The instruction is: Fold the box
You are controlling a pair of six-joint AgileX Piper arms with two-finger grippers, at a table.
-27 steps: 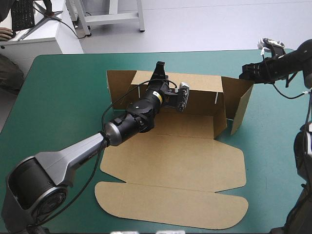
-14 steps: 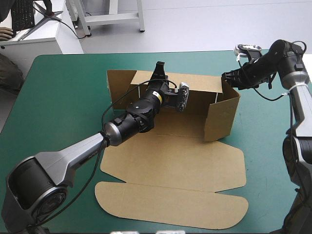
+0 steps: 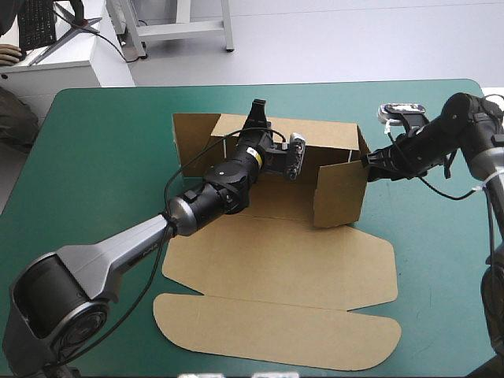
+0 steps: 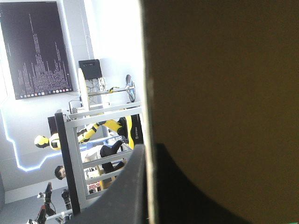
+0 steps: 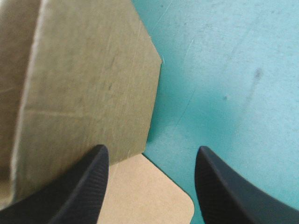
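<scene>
Teal-green cover (image 3: 102, 157), box (image 3: 315, 268), left gripper (image 3: 258, 110) clamping it

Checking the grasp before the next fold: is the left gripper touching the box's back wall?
Touching. The left wrist view shows the left gripper with jaws pressed on both sides of the box wall.

Teal-green-covered table (image 3: 102, 157), brown box (image 3: 276, 268) lying mid-table, far walls raised, near flaps flat
</scene>
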